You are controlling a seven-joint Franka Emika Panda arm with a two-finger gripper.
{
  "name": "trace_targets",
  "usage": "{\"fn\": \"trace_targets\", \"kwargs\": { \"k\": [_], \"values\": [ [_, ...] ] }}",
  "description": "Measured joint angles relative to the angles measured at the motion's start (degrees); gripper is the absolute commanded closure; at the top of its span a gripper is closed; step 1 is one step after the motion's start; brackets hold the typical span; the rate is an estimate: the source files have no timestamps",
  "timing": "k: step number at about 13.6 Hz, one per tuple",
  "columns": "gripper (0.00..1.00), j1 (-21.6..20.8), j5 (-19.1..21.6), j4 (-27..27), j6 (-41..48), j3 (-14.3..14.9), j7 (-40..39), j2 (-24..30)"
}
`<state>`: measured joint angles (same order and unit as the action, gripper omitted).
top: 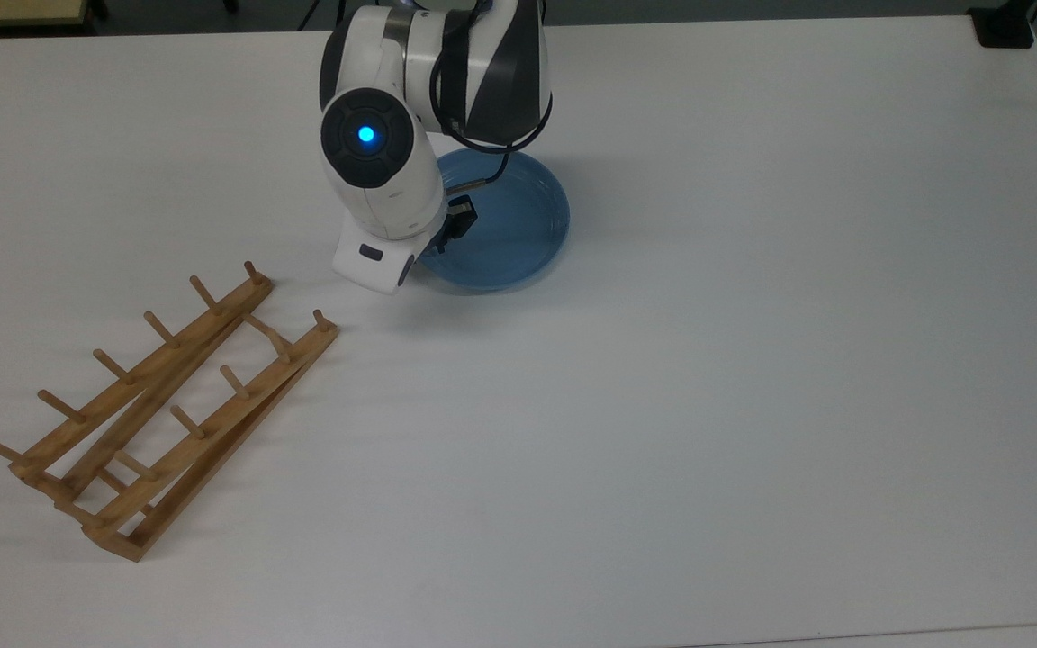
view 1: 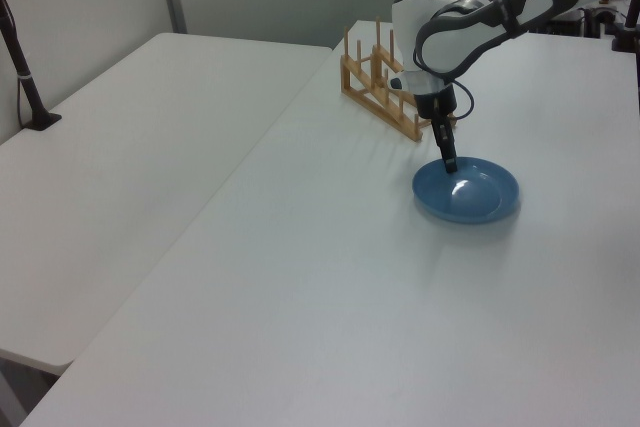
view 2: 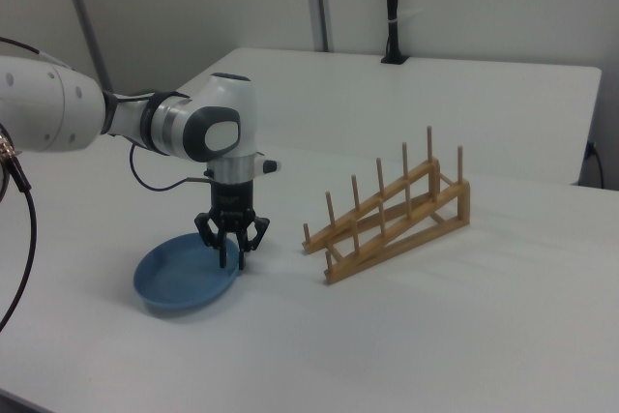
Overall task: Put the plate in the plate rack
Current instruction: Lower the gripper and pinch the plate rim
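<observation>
The white bench carries everything. The robot arm reaches down over it. The plate rack stands on the bench, well apart from the plate toward the top view's lower left, pegs upright. The plate lies flat on the bench, its rim on the top view's left under the arm. The tool points straight down at that rim, on the side nearest the rack; its fingers are slightly spread astride the rim, not visibly clamped.
</observation>
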<state>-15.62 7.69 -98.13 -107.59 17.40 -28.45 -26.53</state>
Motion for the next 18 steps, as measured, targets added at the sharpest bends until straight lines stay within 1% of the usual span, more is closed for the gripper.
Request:
{"fn": "trace_targets", "kwargs": {
  "k": [3,4,6,14,18],
  "values": [
    [0.79,-0.8,-2.3,-0.1,0.0,0.0,-0.1,0.0],
    [0.83,-1.0,-3.2,-0.3,0.0,0.0,-0.2,0.0],
    [0.88,-1.2,-4.3,-0.7,0.0,-0.4,-0.6,0.0],
    [0.94,-1.2,-4.5,-0.8,0.7,-0.6,-2.7,1.0],
    [0.95,-1.1,-4.5,-0.7,2.5,-0.6,-2.7,3.5]
  ]
}}
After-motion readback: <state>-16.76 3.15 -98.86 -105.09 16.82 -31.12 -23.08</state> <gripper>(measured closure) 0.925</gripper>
